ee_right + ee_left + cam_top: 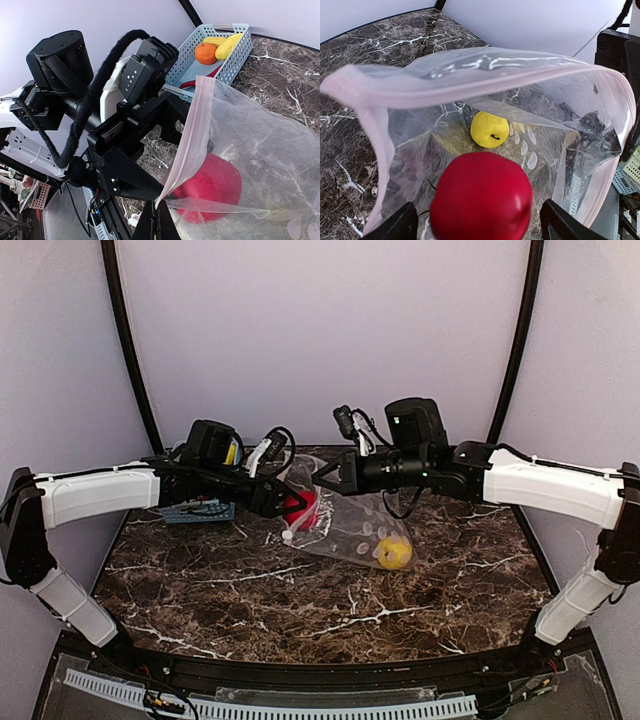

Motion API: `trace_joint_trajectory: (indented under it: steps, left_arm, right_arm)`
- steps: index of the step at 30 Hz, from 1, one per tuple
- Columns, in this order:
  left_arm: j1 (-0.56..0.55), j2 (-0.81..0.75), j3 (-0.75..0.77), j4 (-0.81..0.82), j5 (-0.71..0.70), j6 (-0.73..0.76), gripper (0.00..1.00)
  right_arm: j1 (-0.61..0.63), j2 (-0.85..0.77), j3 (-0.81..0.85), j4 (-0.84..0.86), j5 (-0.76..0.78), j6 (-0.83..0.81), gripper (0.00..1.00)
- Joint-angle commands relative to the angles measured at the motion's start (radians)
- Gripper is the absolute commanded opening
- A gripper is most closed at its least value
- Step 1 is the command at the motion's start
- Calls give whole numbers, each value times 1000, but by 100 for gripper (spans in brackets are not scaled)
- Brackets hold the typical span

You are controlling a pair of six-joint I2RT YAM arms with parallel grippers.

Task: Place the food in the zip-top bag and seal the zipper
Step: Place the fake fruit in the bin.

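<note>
My right gripper (pixel 157 220) is shut on the pink zipper strip (pixel 192 135) of the clear dotted zip-top bag (pixel 350 525) and holds its mouth up and open. My left gripper (pixel 480 222) reaches into that mouth with its jaws open. A round red piece of food (pixel 481 197) sits between the fingers (pixel 395 227) with a gap on each side. A yellow piece (pixel 489 129) lies deeper inside the bag. In the right wrist view an orange ball (pixel 205 53), yellow pieces (pixel 227 45) and a red chili (pixel 197 80) lie in the basket.
The blue-grey slatted basket (pixel 195 510) stands at the back left of the dark marble table (pixel 300 600), behind my left arm. A small white slider (pixel 287 536) hangs at the bag's near-left corner. Black frame posts rise at both back corners.
</note>
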Motion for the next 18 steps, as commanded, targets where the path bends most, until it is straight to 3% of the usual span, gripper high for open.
trace_joint_trajectory:
  steps: [1, 18]
  left_arm:
    - [-5, -28, 25, -10, 14, 22, 87]
    - [-5, -63, 11, 11, 35, 37, 89]
  right_arm:
    - [6, 2, 14, 45, -14, -5, 0]
    - [6, -11, -4, 42, 8, -3, 0]
